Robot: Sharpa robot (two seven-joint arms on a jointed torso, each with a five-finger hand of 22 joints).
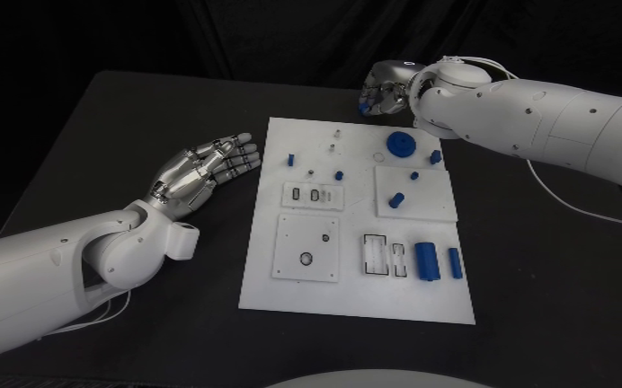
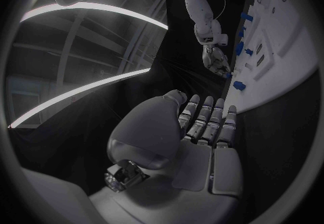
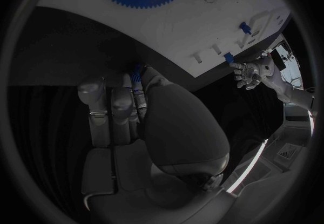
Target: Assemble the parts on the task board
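My left hand (image 1: 205,172) hovers over the table (image 1: 155,110) just left of the board (image 1: 357,303), palm up, fingers apart and straight, holding nothing. On the board's near right stand two blue blocks (image 1: 425,261), beside white slots. Mid-board, a small blue peg (image 1: 396,198) sits on the right raised plate. Farther back, the blue gear (image 1: 402,144) sits near the far right corner. My right hand (image 1: 386,92) rests on the table past the far edge, fingers curled; a small blue part (image 3: 136,74) shows pinched at the fingertips.
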